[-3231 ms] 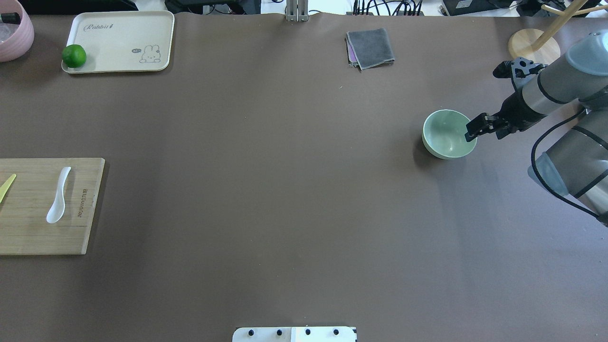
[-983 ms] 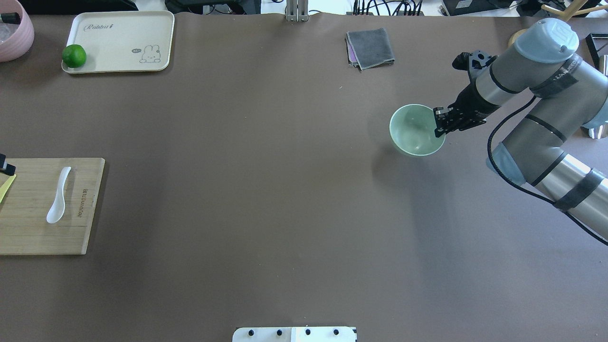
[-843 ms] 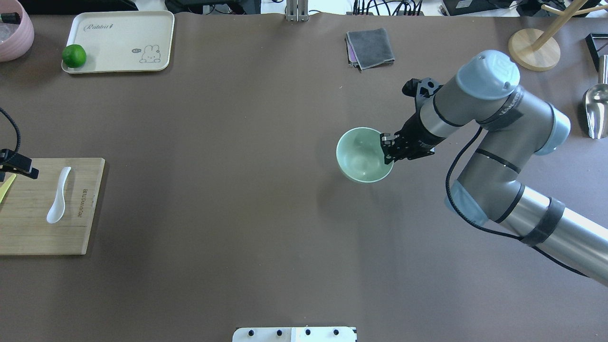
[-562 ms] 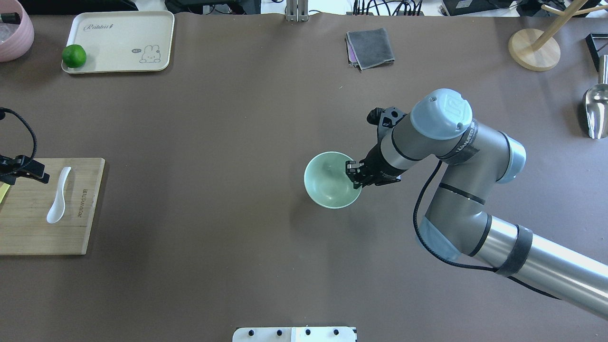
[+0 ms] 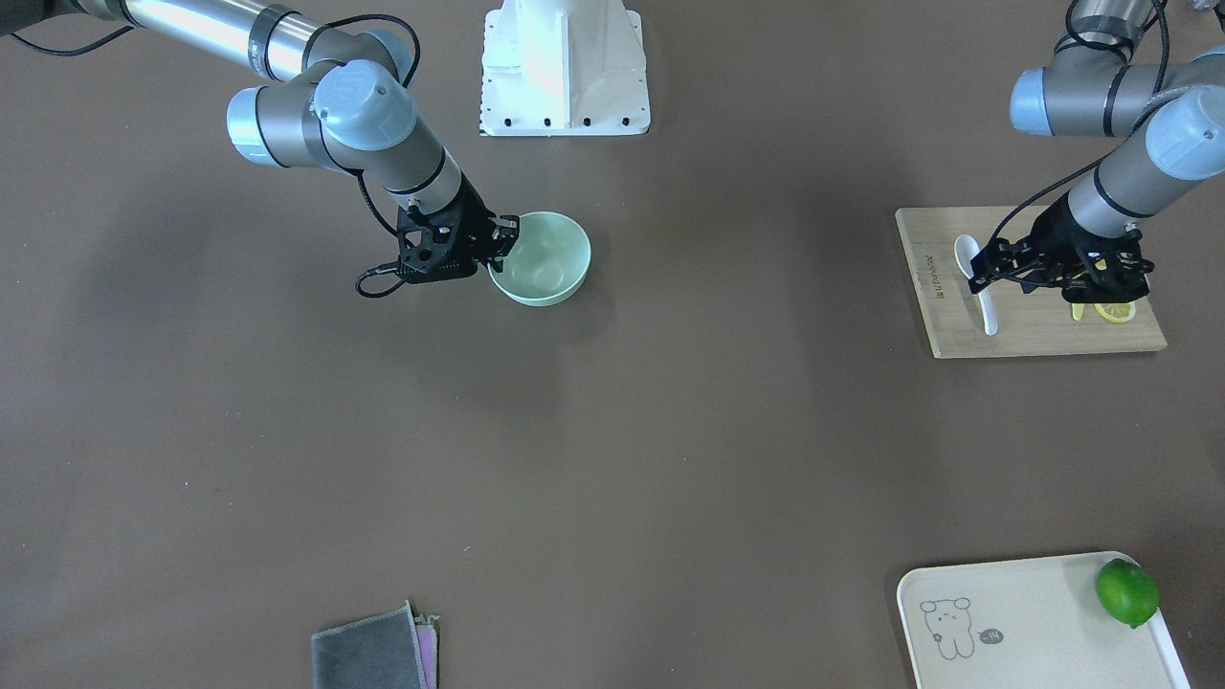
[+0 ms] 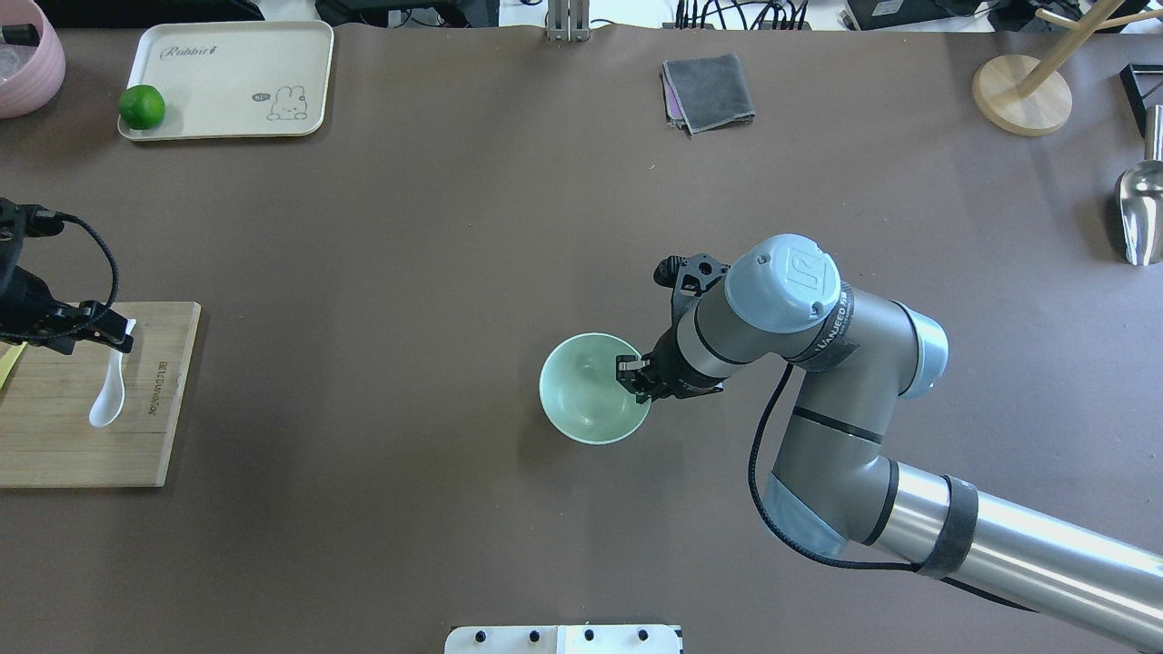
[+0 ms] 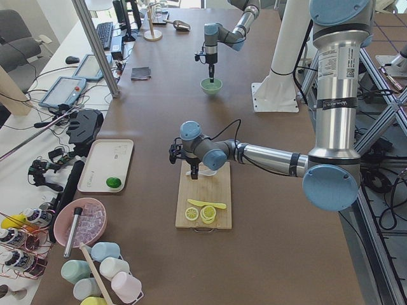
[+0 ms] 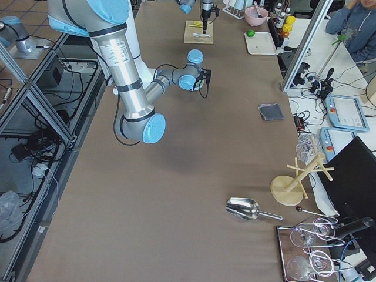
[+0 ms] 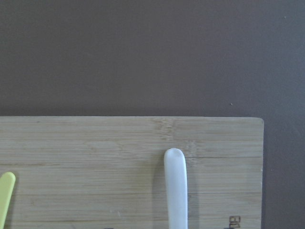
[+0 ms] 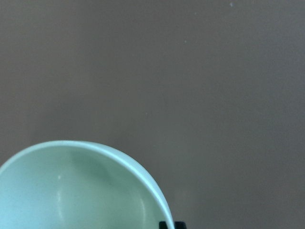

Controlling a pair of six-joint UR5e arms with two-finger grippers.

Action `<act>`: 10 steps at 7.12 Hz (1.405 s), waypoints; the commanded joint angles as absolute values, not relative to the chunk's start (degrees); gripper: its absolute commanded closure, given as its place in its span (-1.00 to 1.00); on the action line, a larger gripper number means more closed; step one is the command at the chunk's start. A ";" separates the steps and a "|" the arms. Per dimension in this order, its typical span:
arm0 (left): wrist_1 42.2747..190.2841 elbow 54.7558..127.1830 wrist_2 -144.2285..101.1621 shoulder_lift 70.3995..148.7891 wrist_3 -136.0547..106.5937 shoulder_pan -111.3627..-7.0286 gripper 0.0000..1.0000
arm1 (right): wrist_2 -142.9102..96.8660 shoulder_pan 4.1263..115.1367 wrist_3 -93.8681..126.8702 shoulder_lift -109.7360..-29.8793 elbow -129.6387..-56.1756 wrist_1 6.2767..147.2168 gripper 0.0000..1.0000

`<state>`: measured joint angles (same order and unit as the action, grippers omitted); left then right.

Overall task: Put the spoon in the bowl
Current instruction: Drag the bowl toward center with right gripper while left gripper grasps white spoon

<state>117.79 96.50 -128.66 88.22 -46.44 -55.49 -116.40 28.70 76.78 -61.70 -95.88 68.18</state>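
Brown matting is covering the whole table, and the bowl (image 6: 581,404) is sitting close to the middle of it in the overhead view. The right gripper (image 6: 633,374) is pinching the bowl's rim at about 3 o'clock, jaws closed down on the wall – one finger inside, one outside (the right wrist view is catching just the fingertips (image 10: 171,224) at its bottom edge). Can't tell whether the bowl is touching the mat or being held just off it.

Way over at the table's 9 o'clock, the spoon (image 6: 107,400) is lying flat on a wooden cutting board (image 6: 82,450), handle pointing to 12 o'clock and scoop to 6. The left gripper (image 6: 116,340) is hovering over the handle end – jaws looking spread apart in the front view, gripping nothing, and not showing at all in its own wrist view. So spoon and bowl are sitting well apart. A yellow knife (image 9: 5,198) is lying on the board beside the spoon.
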 commanded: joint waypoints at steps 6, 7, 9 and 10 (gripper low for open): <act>117.86 94.04 -126.91 90.44 -46.67 -52.91 -0.27 | -116.37 27.25 76.90 -61.17 -96.50 68.20 0.61; 117.86 94.04 -126.83 90.44 -46.67 -52.82 0.14 | -115.85 27.25 77.25 -61.17 -97.03 68.29 -0.79; 117.69 94.04 -126.74 90.35 -46.50 -52.82 1.00 | -113.99 27.25 78.22 -61.26 -99.13 68.73 -1.00; 117.69 94.13 -126.74 90.35 -46.49 -52.91 1.00 | -114.08 27.33 79.01 -61.52 -100.36 68.90 -1.00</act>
